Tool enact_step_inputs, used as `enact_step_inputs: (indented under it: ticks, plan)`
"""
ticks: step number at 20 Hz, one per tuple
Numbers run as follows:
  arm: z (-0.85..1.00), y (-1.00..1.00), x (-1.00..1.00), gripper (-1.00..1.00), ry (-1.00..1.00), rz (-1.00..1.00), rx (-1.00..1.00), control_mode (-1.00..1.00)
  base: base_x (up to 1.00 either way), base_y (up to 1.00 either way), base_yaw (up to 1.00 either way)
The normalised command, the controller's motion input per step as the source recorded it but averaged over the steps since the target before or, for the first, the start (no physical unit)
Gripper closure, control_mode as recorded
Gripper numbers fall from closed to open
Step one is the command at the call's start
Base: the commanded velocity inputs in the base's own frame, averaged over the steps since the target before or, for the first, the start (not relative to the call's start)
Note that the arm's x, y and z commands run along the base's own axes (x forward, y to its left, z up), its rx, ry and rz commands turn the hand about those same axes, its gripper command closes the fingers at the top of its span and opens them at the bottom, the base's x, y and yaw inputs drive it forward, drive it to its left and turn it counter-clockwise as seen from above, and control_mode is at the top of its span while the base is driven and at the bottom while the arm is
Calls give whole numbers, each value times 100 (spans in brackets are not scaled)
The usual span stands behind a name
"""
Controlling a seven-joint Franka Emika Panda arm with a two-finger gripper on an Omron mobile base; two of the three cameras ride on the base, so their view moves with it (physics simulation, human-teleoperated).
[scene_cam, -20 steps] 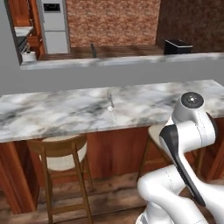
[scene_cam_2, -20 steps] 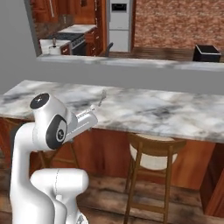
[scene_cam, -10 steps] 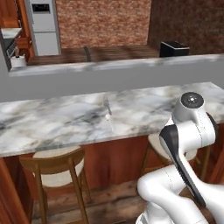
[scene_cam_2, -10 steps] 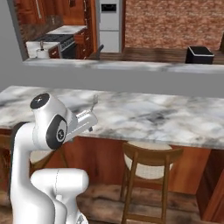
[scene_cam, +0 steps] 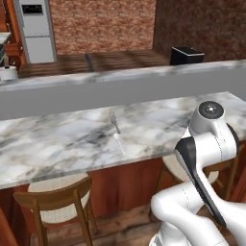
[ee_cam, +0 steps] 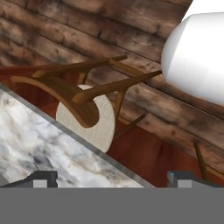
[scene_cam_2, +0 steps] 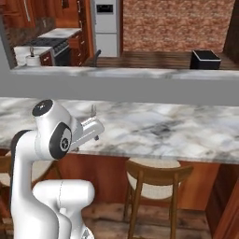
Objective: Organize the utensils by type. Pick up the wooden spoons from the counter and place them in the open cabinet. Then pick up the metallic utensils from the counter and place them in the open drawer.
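While the arm [scene_cam: 206, 158] stands folded low in front of the bench [scene_cam: 57, 144], the gripper [ee_cam: 111, 177] hangs beyond the bench's front edge with its jaws spread wide and nothing between them; the two dark fingertips [ee_cam: 41, 178] show far apart at the bottom of the hand view. That view looks down past the marble edge [ee_cam: 39, 148] at a wooden stool [ee_cam: 83, 111] with a pale round seat, standing on a plank floor [ee_cam: 131, 48].

On the marble, the two metal utensils lie near the middle. The fork [scene_cam: 114, 121] lies with its tines toward the grey ledge [scene_cam: 120, 89], and the slim pale spoon [scene_cam: 118, 142] lies just in front of it, nearly in line, hard to make out against the veins. In the right base view the fork [scene_cam_2: 93, 111] shows just above the arm's forearm [scene_cam_2: 86, 130].

Two stools stand under the bench, one at the left [scene_cam: 57, 204] and one partly hidden behind the arm. Beyond the ledge lie a dark wood floor, a brick wall [scene_cam: 101, 24], a white fridge [scene_cam: 36, 29] and a black bin [scene_cam: 185, 55].
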Motion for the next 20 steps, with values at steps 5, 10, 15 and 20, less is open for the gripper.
enact_step_inputs:
  ticks: [5, 10, 15, 20]
  plan:
    - [0, 0, 0, -100, 0, 0, 0, 100, 37, 39, -13]
    - [0, 0, 0, -100, 0, 0, 0, 100, 34, 44, -15]
    - [0, 0, 0, -100, 0, 0, 0, 100, 37, 42, -14]
    - [0, 0, 0, -100, 0, 0, 0, 100, 44, 58, -15]
